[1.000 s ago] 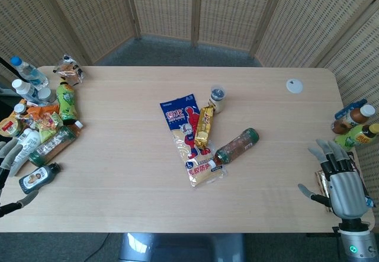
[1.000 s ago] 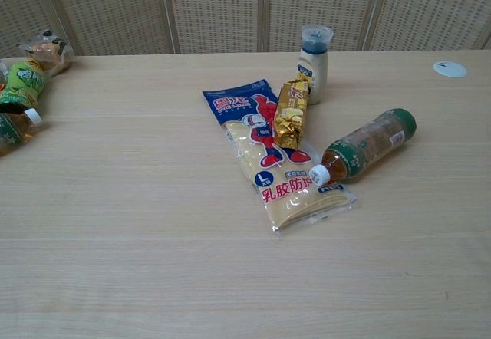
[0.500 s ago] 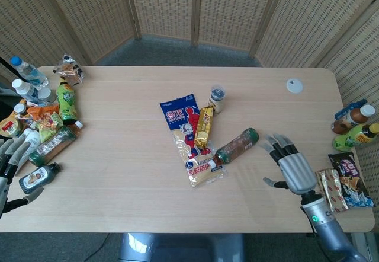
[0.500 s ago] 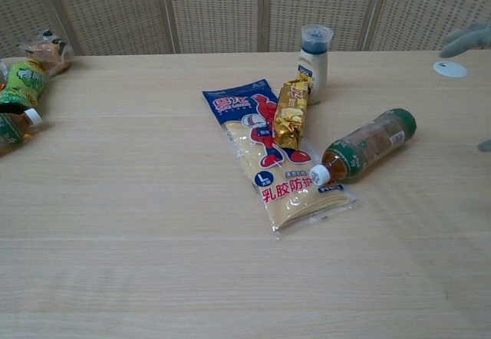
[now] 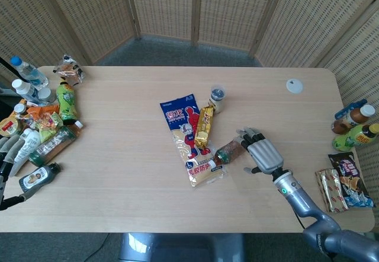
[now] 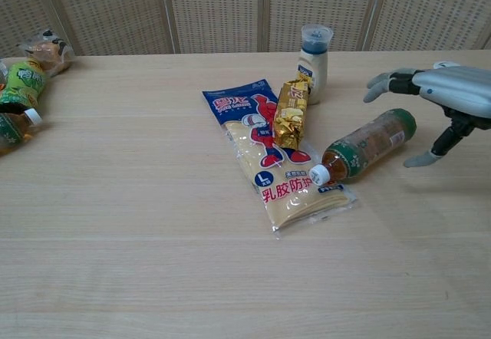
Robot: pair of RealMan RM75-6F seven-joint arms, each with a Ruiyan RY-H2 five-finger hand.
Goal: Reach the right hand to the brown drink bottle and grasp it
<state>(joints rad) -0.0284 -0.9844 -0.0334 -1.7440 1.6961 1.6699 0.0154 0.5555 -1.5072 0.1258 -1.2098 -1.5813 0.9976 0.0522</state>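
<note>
The brown drink bottle (image 5: pixel 230 152) (image 6: pixel 364 146) lies on its side in the middle of the table, white cap toward the front left and green-labelled base toward the right. My right hand (image 5: pixel 260 155) (image 6: pixel 443 92) hovers over that base end with its fingers spread and its thumb (image 6: pixel 426 158) hanging down to the right of the bottle. It holds nothing. The head view hides the bottle's base under the hand. My left hand (image 5: pixel 8 162) stays at the table's left edge, fingers apart, empty.
A blue and white glove packet (image 5: pixel 189 140) and a gold snack bar (image 5: pixel 205 124) lie against the bottle's cap end. A small white bottle (image 6: pixel 314 51) stands behind. Bottles and snacks crowd the left edge (image 5: pixel 44 117) and right edge (image 5: pixel 353 133). A white disc (image 5: pixel 294 85) lies far right.
My right hand has swept left from the table's right front edge to just above the bottle's base end. The bottle has not moved. The left hand shifted only slightly.
</note>
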